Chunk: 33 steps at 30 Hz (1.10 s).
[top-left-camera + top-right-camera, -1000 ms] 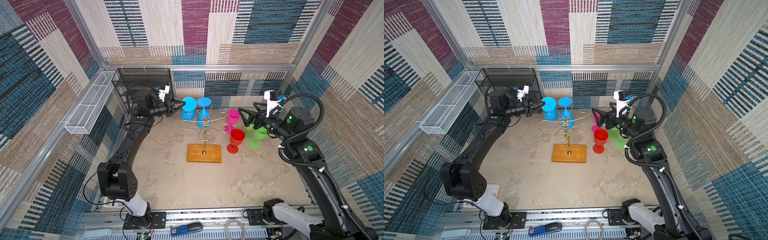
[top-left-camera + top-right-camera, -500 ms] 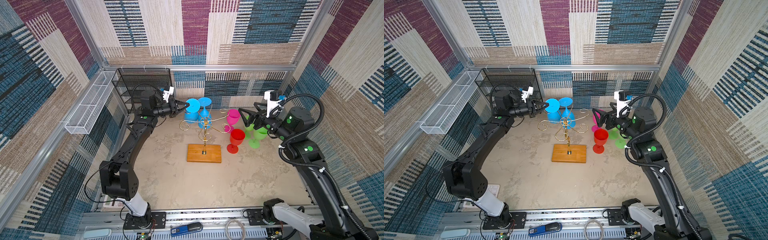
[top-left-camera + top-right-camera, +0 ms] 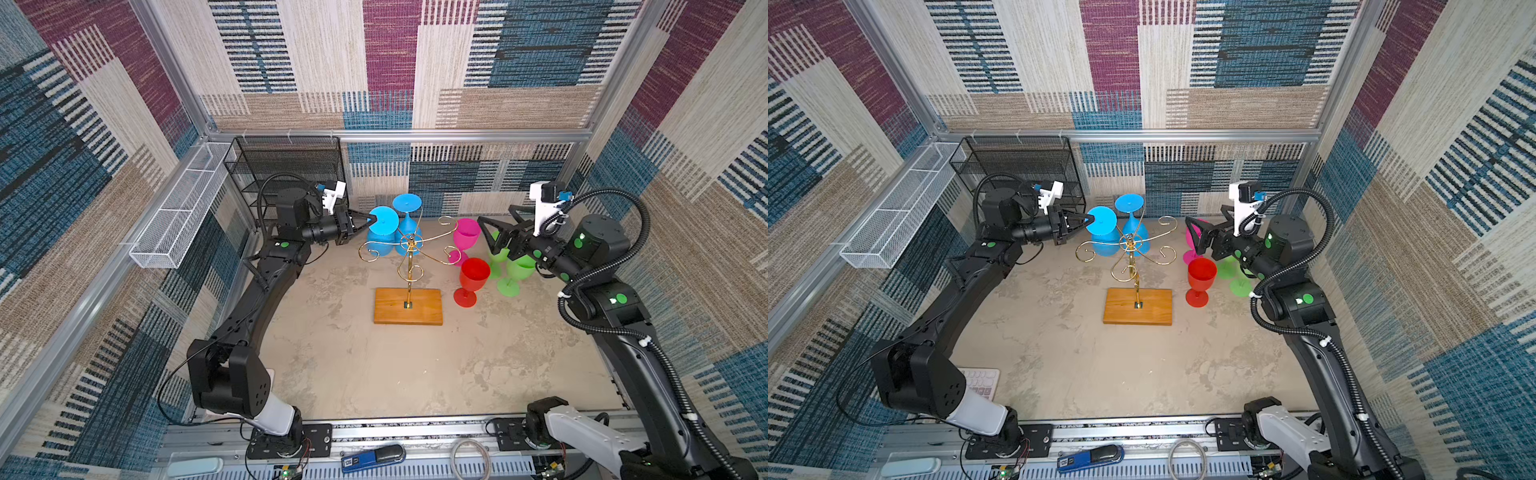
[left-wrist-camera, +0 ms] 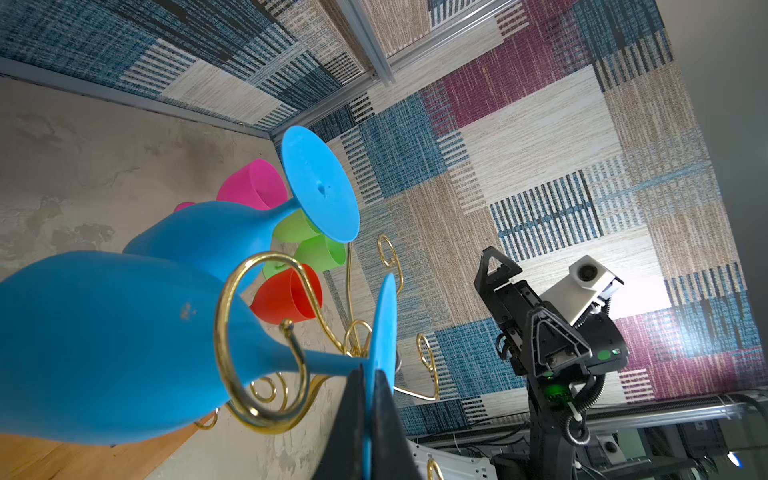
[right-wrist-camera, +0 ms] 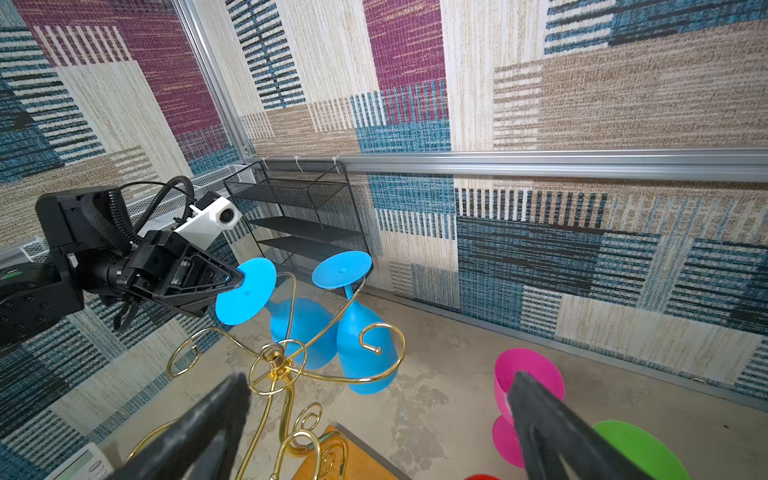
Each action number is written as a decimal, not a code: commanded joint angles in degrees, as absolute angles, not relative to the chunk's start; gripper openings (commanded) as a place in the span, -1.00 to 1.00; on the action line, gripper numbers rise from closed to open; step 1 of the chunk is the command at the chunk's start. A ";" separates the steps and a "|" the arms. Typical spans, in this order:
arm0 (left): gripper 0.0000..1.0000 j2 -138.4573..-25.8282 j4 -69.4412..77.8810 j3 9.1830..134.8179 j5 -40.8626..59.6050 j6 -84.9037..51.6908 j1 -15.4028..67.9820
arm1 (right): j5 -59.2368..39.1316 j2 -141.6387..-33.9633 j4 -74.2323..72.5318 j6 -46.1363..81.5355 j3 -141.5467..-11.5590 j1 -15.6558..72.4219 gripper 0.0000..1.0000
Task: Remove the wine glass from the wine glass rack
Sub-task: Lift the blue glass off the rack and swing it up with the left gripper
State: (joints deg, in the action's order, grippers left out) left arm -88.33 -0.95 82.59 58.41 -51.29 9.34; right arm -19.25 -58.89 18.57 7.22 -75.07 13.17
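Right gripper, jaws apart, half hides 2 green plastic goblets. Left gripper clamps the blue plastic wine glass by its foot; it has shifted slightly.

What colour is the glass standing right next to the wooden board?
Red. That glass shows best in a top view.

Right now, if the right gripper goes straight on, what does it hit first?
Probably a gold scroll arm of the wine glass rack, with the hanging blue glass just behind it. The right gripper is open, and one finger runs close over the pink glass; depth there is unclear.
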 commanded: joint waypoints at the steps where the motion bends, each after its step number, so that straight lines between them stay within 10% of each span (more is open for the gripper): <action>1: -1.00 -87.06 -0.51 81.51 57.48 -49.21 8.81 | -18.75 -58.69 18.07 7.03 -74.93 13.21 0.99; 26: -1.00 -79.34 2.11 74.68 59.95 -52.39 -3.47 | -18.68 -58.89 17.94 6.51 -74.62 13.26 0.99; 33: -1.00 -79.82 23.54 75.39 62.88 -71.04 -10.54 | -21.40 -60.36 16.69 4.51 -75.34 13.27 0.99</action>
State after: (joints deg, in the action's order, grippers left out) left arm -79.37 9.08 74.78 60.38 -60.29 -9.56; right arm -19.38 -59.79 19.05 5.89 -74.63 13.17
